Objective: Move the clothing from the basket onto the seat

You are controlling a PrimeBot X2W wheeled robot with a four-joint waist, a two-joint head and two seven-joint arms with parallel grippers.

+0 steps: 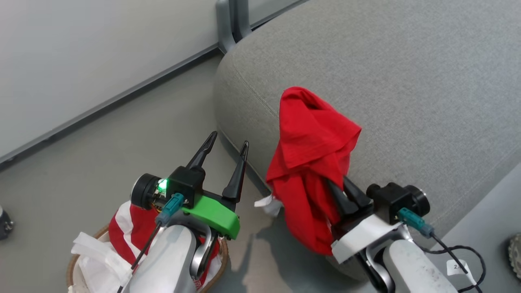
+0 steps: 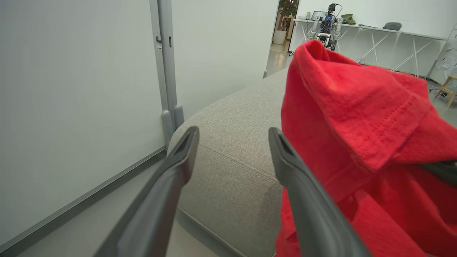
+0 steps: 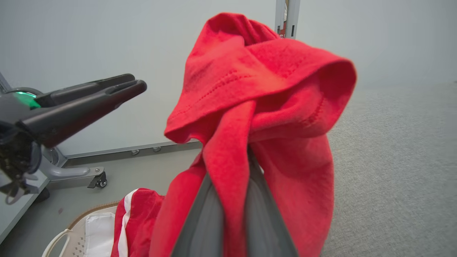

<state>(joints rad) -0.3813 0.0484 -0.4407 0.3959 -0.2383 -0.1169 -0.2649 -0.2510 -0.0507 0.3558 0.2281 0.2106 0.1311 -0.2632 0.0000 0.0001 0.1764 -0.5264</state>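
Right jaws pinching garment over sofa edge, floor to left

left gripper: fingers spread wide, nothing between them, pointing up and slightly right in head view. left forearm rises from lower left, green light on at the wrist. right gripper: fingers pressed together, pinching the garment, pointing up-left. right forearm comes in from lower right. grippers side by side, not touching.

Soft matt cloth clothing, rough woven-fabric seat, prob. plastic basket
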